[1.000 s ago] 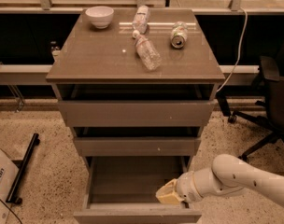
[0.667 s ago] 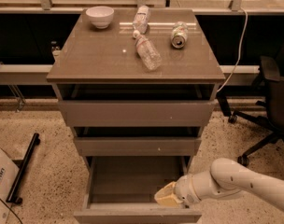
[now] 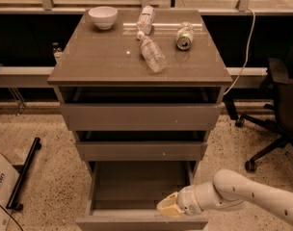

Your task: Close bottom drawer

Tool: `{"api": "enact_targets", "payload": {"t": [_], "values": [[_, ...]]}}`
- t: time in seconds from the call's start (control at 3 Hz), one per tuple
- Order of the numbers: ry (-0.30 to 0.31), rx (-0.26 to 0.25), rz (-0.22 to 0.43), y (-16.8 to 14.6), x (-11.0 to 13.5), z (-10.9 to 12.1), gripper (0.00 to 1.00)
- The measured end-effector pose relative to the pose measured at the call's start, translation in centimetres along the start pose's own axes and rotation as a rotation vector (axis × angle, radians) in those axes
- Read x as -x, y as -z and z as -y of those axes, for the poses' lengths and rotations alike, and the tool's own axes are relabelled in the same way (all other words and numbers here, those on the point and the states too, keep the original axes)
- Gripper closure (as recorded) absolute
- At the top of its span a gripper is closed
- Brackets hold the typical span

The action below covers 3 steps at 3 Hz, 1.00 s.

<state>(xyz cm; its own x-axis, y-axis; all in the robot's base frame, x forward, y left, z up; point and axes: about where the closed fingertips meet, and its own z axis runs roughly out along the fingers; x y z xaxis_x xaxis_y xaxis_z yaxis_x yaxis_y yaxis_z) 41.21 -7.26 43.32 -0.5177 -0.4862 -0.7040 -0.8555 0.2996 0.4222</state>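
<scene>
The bottom drawer of the grey-brown cabinet is pulled far out, its deep box bare, its flat front at the frame's lower edge. The middle drawer and top drawer above it stand slightly out. My gripper comes in from the lower right on a white arm. It sits low over the right front of the open box, just behind the drawer front.
On the cabinet top stand a white bowl, two clear plastic bottles lying down, and a can. A black office chair is at the right. A black bar and a cardboard box lie on the floor at left.
My gripper and arm have moved slightly left and down toward the drawer's front edge. The drawer has not visibly moved.
</scene>
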Motion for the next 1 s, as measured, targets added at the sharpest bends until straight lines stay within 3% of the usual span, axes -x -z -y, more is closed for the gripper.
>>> {"api": "enact_targets", "payload": {"t": [1.0], "values": [[-0.032,0.002,-0.074,-3.5,-3.6,2.2,1.0]]}}
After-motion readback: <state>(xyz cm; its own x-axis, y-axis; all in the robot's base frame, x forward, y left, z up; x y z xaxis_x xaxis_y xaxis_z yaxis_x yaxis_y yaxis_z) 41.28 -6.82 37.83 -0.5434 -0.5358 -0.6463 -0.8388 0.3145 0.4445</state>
